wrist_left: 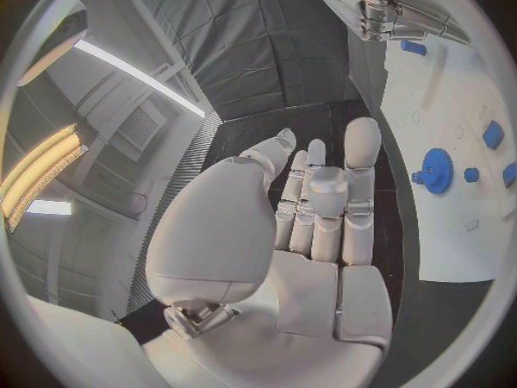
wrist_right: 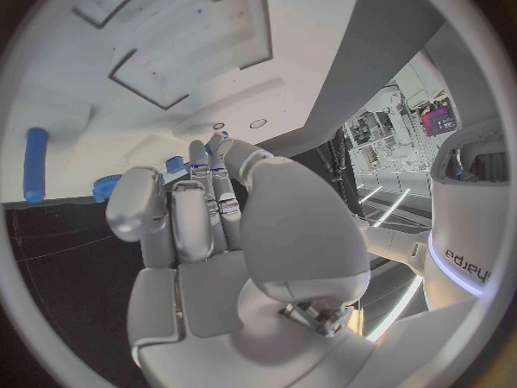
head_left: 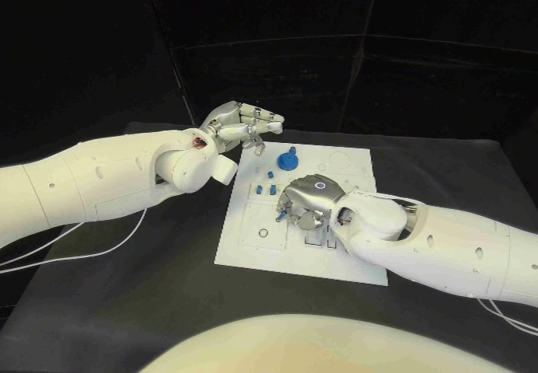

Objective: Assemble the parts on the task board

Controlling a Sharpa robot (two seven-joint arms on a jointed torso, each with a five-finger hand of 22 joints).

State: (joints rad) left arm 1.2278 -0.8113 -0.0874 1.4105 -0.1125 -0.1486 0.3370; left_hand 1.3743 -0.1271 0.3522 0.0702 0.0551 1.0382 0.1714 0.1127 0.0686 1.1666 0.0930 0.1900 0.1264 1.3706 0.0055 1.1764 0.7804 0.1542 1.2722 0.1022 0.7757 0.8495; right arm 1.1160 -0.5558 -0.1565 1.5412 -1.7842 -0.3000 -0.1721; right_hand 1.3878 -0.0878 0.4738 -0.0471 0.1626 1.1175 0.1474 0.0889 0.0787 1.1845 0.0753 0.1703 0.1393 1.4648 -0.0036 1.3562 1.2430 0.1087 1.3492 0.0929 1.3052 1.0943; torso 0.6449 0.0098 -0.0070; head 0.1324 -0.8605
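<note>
Risk: right hand (head_left: 305, 203), fingers curled low over task board (head_left: 350, 167) at frame centre, grasp indeterminate, could scatter parts (head_left: 264, 189). Left hand (head_left: 241, 122), upper left, hovers spread, empty, beside blue gear (head_left: 288, 161).

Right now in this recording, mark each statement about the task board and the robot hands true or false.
1. The left robot hand is raised near the far left corner of the task board, holding nothing. True.
2. The right robot hand is off the board, on the black table. False: it is down over the board's middle.
3. A blue gear sits on the board's far half. True.
4. The blue gear is gripped by the left robot hand. False: it sits apart from that hand.
</note>
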